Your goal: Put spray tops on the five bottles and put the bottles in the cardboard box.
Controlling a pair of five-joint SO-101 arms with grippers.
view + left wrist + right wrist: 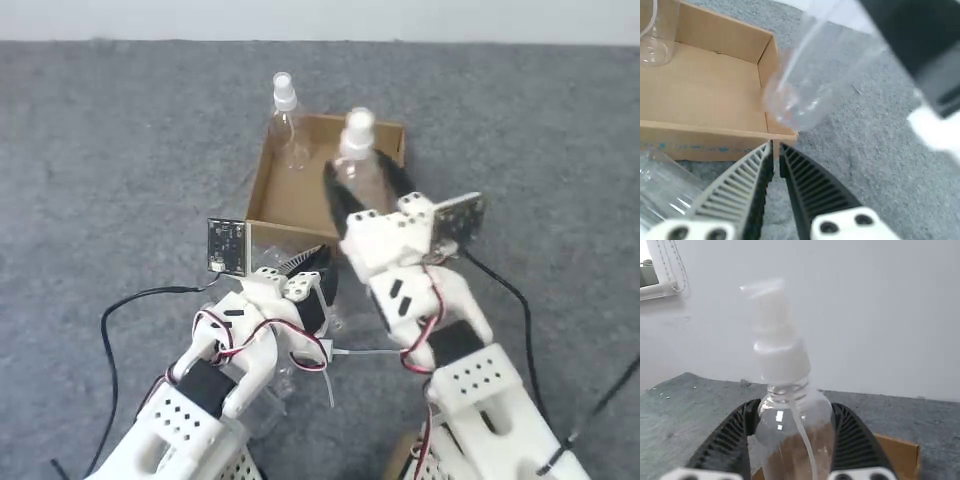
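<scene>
Right pincer (pixel 795 411) holds spray-topped bottle (pixel 786 437) over cardboard box (pixel 290 200).

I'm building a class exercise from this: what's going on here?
The right tool is shut on a clear bottle with a white spray top, holding it over the cardboard box. Another topped bottle stands in the box's far corner. The left tool is shut and empty by the box's near wall, with a third bottle on the table beside it.
</scene>
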